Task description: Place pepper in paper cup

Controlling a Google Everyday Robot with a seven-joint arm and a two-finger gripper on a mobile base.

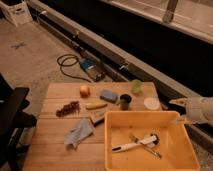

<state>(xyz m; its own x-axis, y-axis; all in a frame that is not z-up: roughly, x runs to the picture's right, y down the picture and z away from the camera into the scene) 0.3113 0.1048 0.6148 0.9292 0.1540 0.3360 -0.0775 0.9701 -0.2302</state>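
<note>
The pepper [136, 86] is a small pale-green lump at the far edge of the wooden table [55, 145]. The paper cup [152, 103] shows as a white disc to the pepper's front right, near the table's right edge. A dark cup [125, 101] stands left of the paper cup. My gripper [176, 111] reaches in from the right, just right of the paper cup and above the yellow bin's far right corner. Its two pale fingers point left, spread apart, with nothing between them.
A yellow bin [170, 155] holding a white-handled utensil [134, 144] fills the table's front right. Also on the table are an orange-red fruit [85, 90], a blue sponge [108, 95], a yellow fruit [95, 105], a dark cluster [68, 108] and a blue cloth [79, 132]. A black chair [12, 115] stands left.
</note>
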